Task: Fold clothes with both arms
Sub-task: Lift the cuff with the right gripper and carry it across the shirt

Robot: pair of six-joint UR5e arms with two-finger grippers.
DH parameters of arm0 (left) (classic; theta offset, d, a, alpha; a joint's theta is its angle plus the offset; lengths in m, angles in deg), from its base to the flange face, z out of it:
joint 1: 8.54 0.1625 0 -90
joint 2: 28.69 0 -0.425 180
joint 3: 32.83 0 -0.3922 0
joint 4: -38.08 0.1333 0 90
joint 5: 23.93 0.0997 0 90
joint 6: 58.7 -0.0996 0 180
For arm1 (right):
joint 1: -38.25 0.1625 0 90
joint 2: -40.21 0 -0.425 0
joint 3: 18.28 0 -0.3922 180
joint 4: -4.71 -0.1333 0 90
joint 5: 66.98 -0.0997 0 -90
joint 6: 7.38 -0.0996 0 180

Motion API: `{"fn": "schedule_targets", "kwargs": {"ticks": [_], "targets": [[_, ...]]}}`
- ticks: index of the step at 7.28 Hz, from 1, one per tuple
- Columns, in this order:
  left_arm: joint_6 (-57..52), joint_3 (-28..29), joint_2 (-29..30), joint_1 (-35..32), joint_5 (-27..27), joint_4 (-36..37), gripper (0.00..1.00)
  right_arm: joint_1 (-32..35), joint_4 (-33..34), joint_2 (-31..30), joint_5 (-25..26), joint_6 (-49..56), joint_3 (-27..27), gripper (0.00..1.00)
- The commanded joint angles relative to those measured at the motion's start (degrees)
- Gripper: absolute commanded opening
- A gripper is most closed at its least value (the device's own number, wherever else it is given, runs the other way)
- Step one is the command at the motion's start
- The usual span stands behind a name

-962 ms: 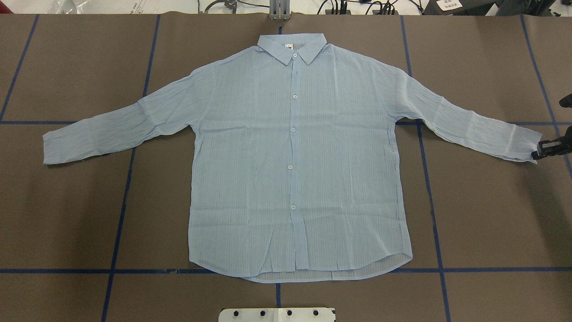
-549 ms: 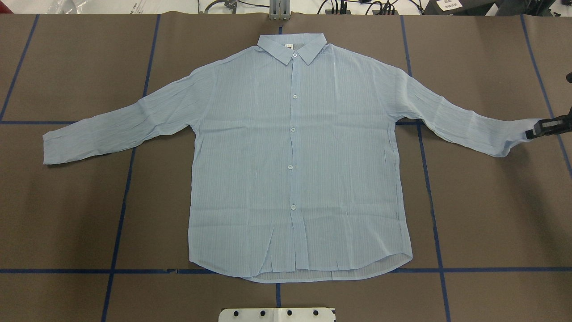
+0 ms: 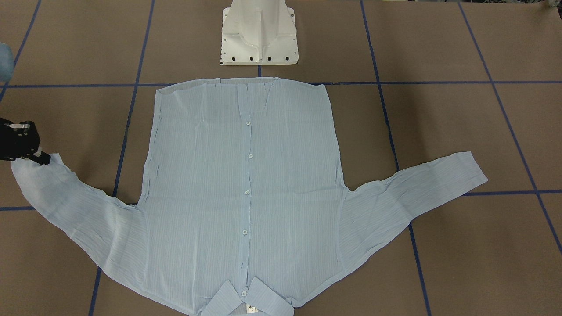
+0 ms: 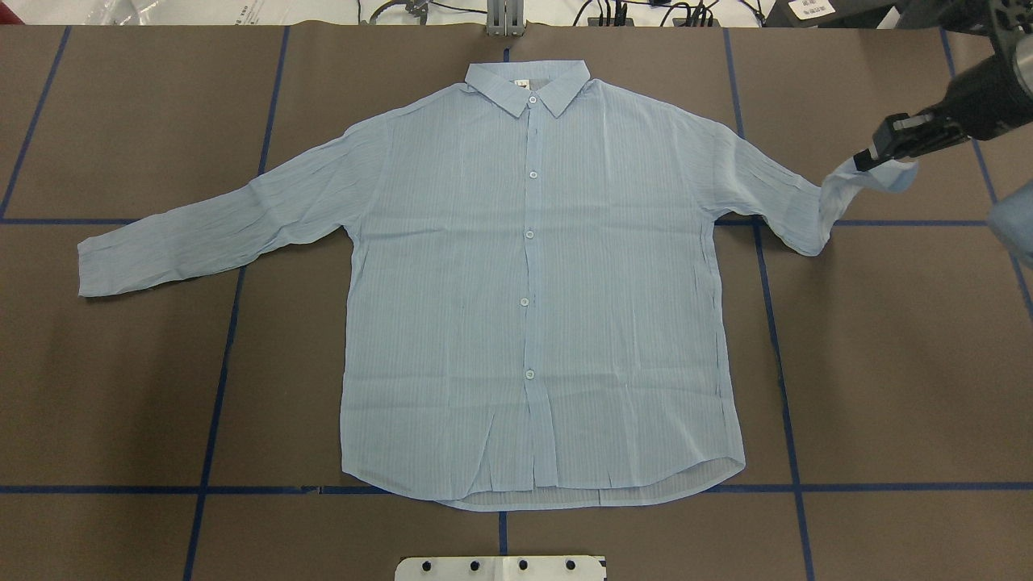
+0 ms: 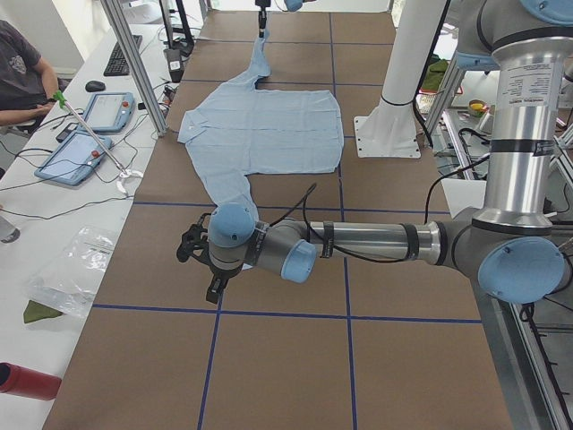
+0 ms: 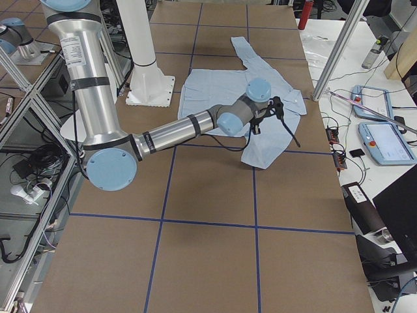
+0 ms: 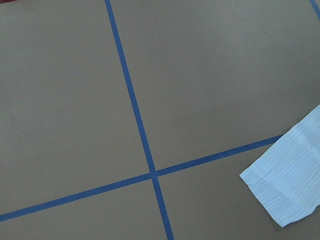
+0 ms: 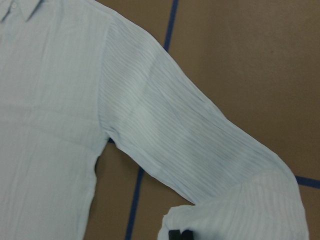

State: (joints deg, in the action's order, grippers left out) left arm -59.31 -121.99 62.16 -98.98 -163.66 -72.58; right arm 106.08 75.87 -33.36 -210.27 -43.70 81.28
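The light blue striped shirt [image 4: 533, 282] lies flat and buttoned, front up, at the middle of the tabletop [image 4: 888, 363]. Its collar [image 4: 529, 81] is at the far edge and its hem is toward the robot's edge.

The right gripper [image 4: 876, 153] is clenched on the cuff [image 4: 896, 173] of the right-hand sleeve [image 4: 775, 194] and holds it up off the surface near the tabletop's far right corner. The sleeve's outer part hangs in a loose curl below the fingers, while the shoulder end rests on the tabletop.

From this gripper the shirt's body lies toward the tabletop's middle. The sleeve's long axis runs from the shoulder out toward the right end, so a fold would most likely carry the cuff back along that line, over the chest toward the button row [image 4: 529, 234].

The left-hand sleeve [image 4: 218, 230] lies flat, pointing toward the left end, and the left arm is the nearer one to it. The left gripper [image 5: 199, 264] hangs just beyond that sleeve's cuff [image 7: 287, 187], and whether it is parted or closed I cannot tell.

A small neck label [image 4: 521, 82] sits inside the collar, but its mark is too small to read. The print on the arms' upper tubes is also illegible
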Motion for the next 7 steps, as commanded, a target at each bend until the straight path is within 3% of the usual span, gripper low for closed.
{"fn": "schedule_targets", "kwargs": {"ticks": [1, 3, 6, 7], "targets": [[-0.1, 0.7, -0.4, 0.1, -0.8, 0.0, 1.0, -5.0, 7.7, 12.2, 0.0, -2.1, -1.0, 0.0], [-0.2, 1.3, -0.4, 0.1, -0.8, -0.1, 1.0, -6.4, 9.7, 21.8, 0.4, -4.5, -5.6, 0.0], [-0.4, 2.4, -0.4, 0.1, -0.9, -0.1, 1.0, -13.2, 9.4, 32.1, 9.6, -4.7, -13.6, 0.0], [-0.4, 2.4, -0.4, 0.1, -0.9, -0.1, 1.0, -15.4, 9.0, 32.6, 13.1, -6.4, -13.6, 0.0]]}}
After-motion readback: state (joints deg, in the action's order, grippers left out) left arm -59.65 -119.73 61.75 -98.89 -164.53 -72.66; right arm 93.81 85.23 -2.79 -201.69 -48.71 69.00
